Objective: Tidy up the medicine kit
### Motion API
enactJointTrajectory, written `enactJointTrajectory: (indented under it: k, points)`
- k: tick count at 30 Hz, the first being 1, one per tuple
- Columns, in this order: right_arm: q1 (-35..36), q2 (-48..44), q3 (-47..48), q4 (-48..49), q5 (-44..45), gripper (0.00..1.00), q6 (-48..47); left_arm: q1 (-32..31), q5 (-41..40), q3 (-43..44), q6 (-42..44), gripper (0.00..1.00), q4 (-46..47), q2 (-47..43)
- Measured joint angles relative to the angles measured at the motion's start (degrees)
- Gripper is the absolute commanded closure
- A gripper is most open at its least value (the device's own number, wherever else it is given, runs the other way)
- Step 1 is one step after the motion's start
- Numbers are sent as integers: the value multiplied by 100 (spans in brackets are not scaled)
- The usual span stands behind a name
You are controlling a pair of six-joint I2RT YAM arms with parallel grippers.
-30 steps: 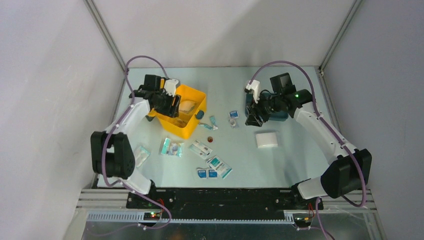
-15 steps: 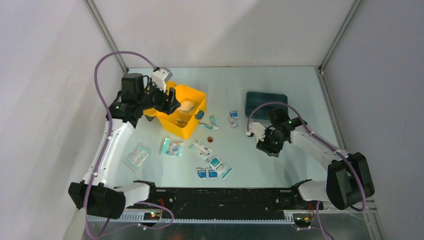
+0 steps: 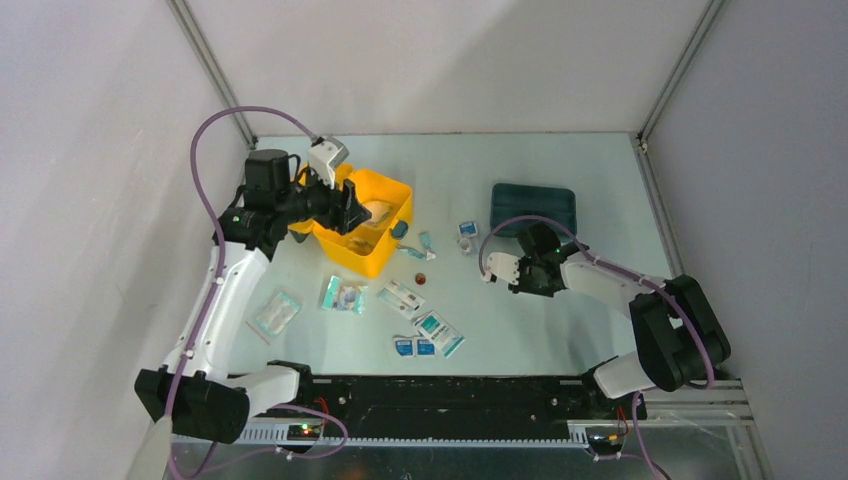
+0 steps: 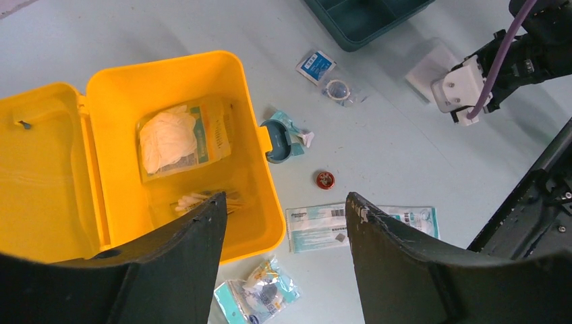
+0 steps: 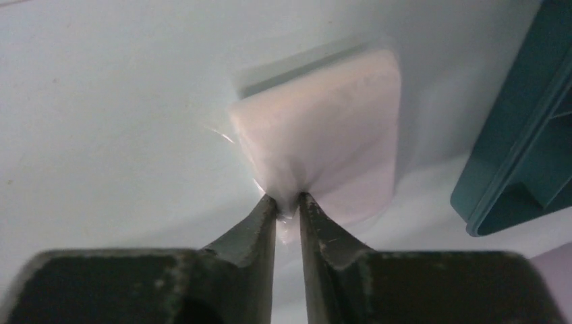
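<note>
The medicine kit (image 4: 249, 175) is a yellow box with its lid swung open to the left. A white gauze packet (image 4: 182, 138) and cotton swabs (image 4: 202, 199) lie inside it. My left gripper (image 4: 287, 209) hangs open above the kit's (image 3: 385, 250) near wall, holding nothing. My right gripper (image 5: 288, 202) is shut on the edge of a white wrapped pad (image 5: 330, 142), pinching its wrapper against the table. In the top view the right gripper (image 3: 535, 278) covers that pad, right of centre.
A dark teal divided tray (image 3: 533, 208) sits behind the right gripper, close on its right (image 5: 526, 135). Several packets lie loose before the kit (image 3: 344, 295) (image 3: 402, 298) (image 3: 438, 333) (image 3: 275, 312). A red cap (image 3: 421, 279) and a small blue sachet (image 3: 467, 229) are mid-table.
My right gripper came from over the teal tray down to the white pad and closed on its edge. The left gripper stayed open above the kit, rising and turning.
</note>
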Motion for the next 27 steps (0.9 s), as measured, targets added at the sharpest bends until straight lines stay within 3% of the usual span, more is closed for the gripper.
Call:
enactJointTrajectory:
  k: [4,7,15,27]
  points:
    - [50,-15,-48,238,210,100,15,-17,42,-140,-131,28,151,-26]
    - [129,-262,-114,304,273,100,81,-33,210,-522,-525,20,494,-66]
    - [442,-1434,444,374,-72,100,876,-372,621,-785,-2090,16,992,798]
    - [1379,-111,1967,431,-28,100,1711,-1294,1191,31,-3716,18,1294,2465]
